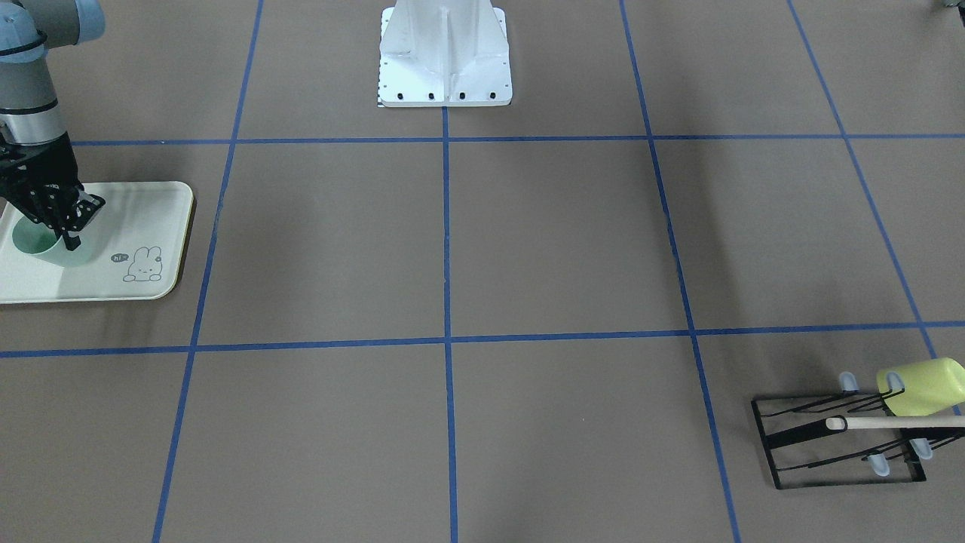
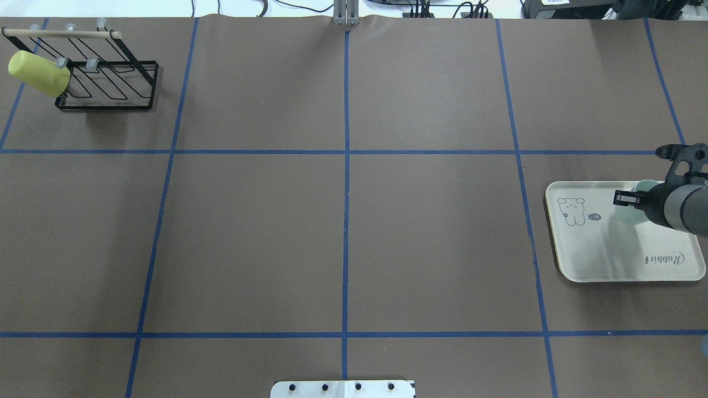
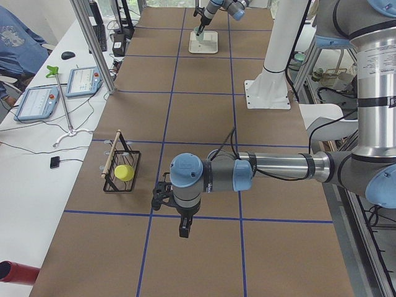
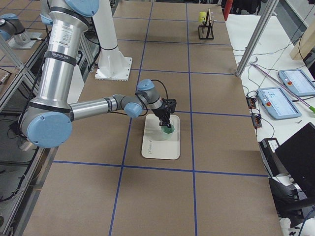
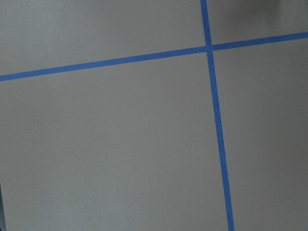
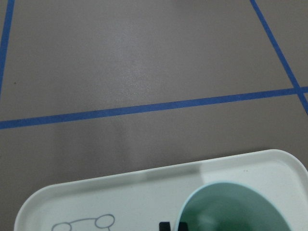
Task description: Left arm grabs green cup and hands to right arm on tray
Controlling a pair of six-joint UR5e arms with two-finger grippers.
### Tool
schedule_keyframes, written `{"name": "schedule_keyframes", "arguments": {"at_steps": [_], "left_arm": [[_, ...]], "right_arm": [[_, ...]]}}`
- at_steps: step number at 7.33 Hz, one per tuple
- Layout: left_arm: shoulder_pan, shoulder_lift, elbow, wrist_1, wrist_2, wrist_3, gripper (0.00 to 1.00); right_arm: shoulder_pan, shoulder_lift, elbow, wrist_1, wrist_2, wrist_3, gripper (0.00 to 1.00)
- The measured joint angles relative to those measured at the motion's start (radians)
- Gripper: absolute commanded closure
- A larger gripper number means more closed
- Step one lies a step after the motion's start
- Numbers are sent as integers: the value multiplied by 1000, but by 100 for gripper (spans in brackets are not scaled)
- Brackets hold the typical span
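The green cup point(image 1: 38, 243) is seen upright on the tray point(image 1: 143, 211), near the middle of its length, and appears to rest on the tray floor, though contact cannot be confirmed. The right gripper point(image 1: 59, 230) is lowered over the cup. Its jaws are set narrowly astride the cup wall, with one finger point(image 6: 165, 225) shown just outside the rim in the right wrist view and the other hidden, presumably inside the cup. The wall is still pinched. The left gripper point(image 3: 182, 228) is found only in the side view, high over bare table near the rack point(image 1: 799, 445) and well apart from the tray. How far it is opened cannot be told, and nothing is seen in it. The hand-over is judged done, and setting down and release are taken as the step in hand. The cup base should be seated flat before anything is loosened. The jaws should then be parted enough that neither finger touches the wall. The wrist should be raised straight up, so that the light, tapered cup is not caught at the rim and tipped or dragged across the tray.
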Motion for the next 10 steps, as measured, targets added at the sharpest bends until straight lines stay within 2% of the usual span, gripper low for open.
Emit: {"name": "schedule_keyframes", "arguments": {"at_steps": [1,2,6,8,10], "left_arm": [[0,1,0,0,0,0,0],[0,1,0,0,0,0,0],[0,0,-2,0,-1,0,0],[0,-1,-4,0,-1,1,0],[0,-1,-6,0,-1,2,0]], "right_arm": [[-13,-3,-1,-2,-16,2,47],[-20,-4,-1,-3,-22,2,2],[-10,3,29,-31,17,-29,1],[59,6,92,-118,124,-136,1],[207,5,106,-172,312,-363,0]]}}
